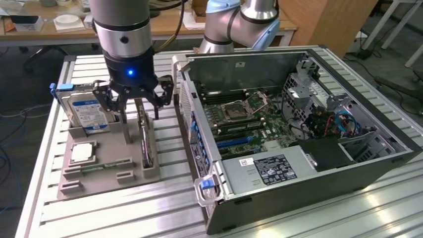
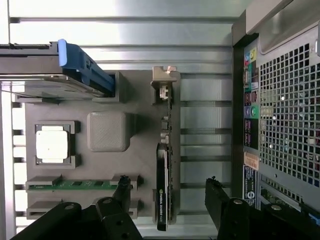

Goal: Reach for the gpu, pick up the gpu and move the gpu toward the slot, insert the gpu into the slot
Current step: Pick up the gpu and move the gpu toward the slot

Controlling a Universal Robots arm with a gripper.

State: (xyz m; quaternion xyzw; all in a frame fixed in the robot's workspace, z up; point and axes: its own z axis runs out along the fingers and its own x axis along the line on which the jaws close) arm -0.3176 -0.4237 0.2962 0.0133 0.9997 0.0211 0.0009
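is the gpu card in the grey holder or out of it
In it: the thin dark circuit card stands on edge in the grey plastic tray, the open black pincer straddling it without touching.

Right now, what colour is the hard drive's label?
Blue and white; the label shows best in the exterior view.

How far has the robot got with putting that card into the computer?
Barely started. Done: the open claw hangs over the card, one finger either side. In hand: nothing; the card stands in its gray rack. Left: gripping it, carrying it, plugging it into the computer.
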